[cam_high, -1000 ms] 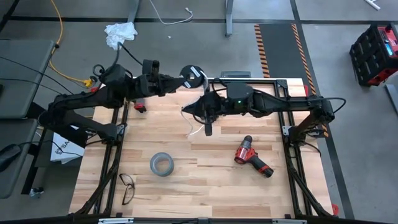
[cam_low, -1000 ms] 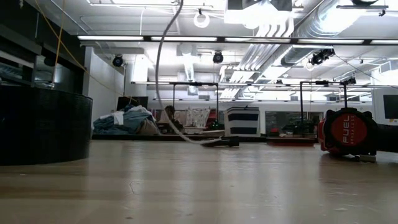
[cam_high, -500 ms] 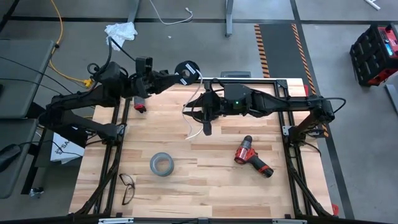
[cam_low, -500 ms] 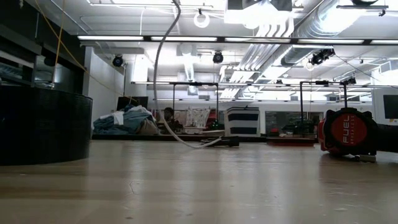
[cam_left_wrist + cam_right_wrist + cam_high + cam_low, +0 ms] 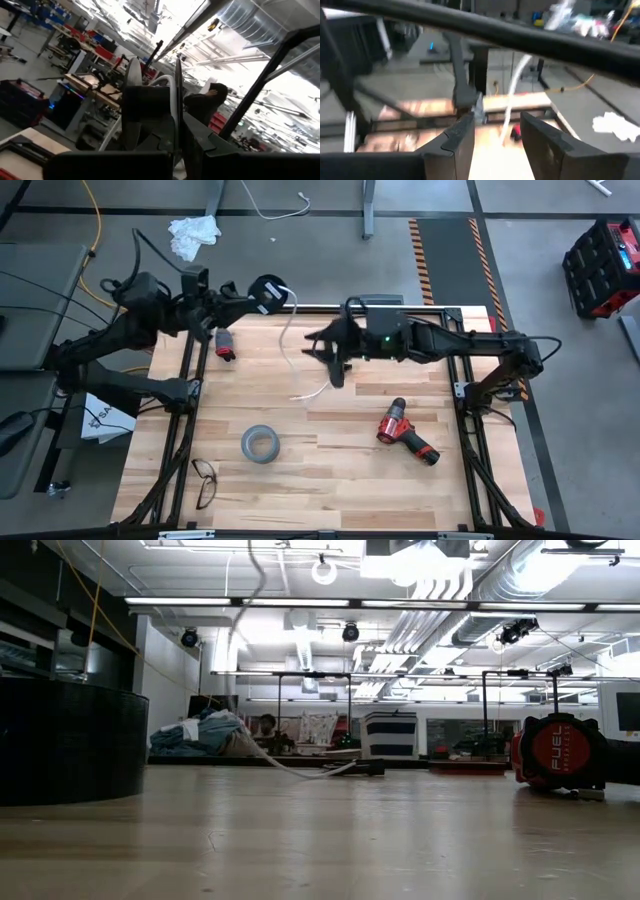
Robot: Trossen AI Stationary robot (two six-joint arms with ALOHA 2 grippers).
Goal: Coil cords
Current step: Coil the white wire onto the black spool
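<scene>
Left gripper (image 5: pixel 272 293) jaws clamp the black disc (image 5: pixel 265 292) above the table's (image 5: pixel 400 480) far edge; right gripper (image 5: pixel 318 347) jaws gape apart, the white cable (image 5: pixel 287 340) dangling to the tabletop in front of them.

One tape roll (image 5: pixel 259 444), one drill (image 5: pixel 405 433), one glasses (image 5: pixel 204 482).

pale wooden table (image 5: pixel 330 480) (smooth planks), glossy grey tape roll (image 5: pixel 258 444).
</scene>
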